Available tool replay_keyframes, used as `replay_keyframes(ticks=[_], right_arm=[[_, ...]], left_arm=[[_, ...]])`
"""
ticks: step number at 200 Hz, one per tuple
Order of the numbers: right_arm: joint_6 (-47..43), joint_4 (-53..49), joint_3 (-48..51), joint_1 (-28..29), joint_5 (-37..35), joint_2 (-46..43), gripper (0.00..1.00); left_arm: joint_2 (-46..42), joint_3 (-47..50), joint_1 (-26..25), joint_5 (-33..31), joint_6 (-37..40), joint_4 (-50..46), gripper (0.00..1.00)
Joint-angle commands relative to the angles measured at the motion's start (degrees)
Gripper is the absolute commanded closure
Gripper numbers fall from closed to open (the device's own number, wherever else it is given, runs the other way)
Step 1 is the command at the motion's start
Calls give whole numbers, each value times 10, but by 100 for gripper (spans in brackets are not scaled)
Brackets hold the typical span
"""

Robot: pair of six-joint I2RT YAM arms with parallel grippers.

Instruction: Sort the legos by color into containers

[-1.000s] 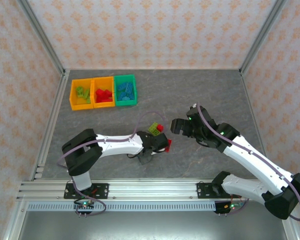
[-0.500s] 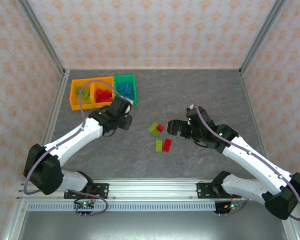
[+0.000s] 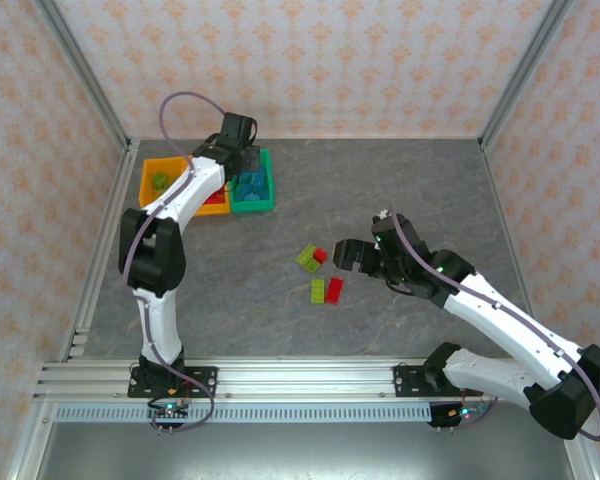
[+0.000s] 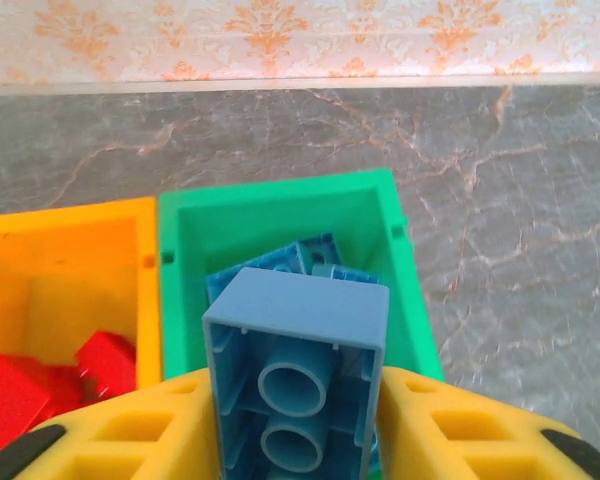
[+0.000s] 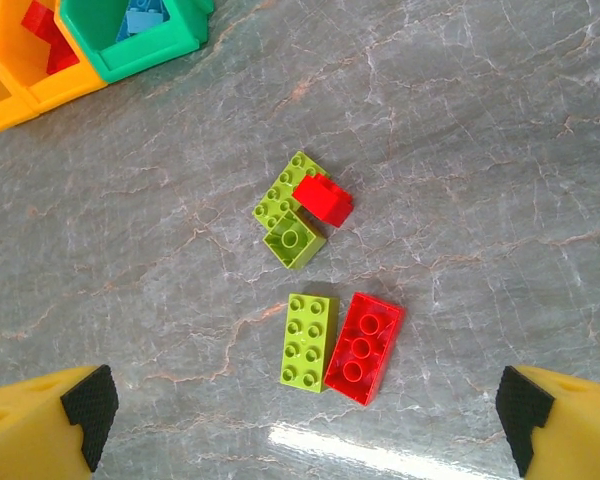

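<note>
At the far left of the counter stand three joined bins. The left orange bin holds lime bricks, the middle orange bin holds red bricks, and the green bin holds blue bricks. The left pincer hangs over the green bin, gripping a blue brick between its yellow fingers, hollow underside toward the wrist camera. Well to the right, five loose bricks lie mid-counter. A long lime brick touches a small red brick and a square lime brick. Just nearer the arms, a near lime brick lies against a near red brick. The right pincer hovers above this group, jaws spread wide, holding nothing.
</note>
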State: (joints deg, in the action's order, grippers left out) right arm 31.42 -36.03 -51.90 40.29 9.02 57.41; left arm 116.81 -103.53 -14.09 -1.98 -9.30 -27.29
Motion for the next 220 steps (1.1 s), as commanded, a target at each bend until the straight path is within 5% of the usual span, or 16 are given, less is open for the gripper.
replay_keyframes(ticks=[1,42,83,120,164,220], right_arm=[[18,15,15,-3,-5,-6,1],[34,25,31,-3,-21,1,1],[73,2,51,-1,-39,51,0],[97,40,48,15,6,138,4],[153,52,3,27,24,286,12],[185,71,1,41,-1,353,34]], left_arm=[[17,-59,6,-2,2,-62,45],[-69,21,5,89,-27,-37,40],[-317,230,-29,188,-61,14,41],[-481,284,-111,196,38,-99,39],[-581,293,-145,232,139,-268,21],[-665,413,-145,158,160,-229,11]])
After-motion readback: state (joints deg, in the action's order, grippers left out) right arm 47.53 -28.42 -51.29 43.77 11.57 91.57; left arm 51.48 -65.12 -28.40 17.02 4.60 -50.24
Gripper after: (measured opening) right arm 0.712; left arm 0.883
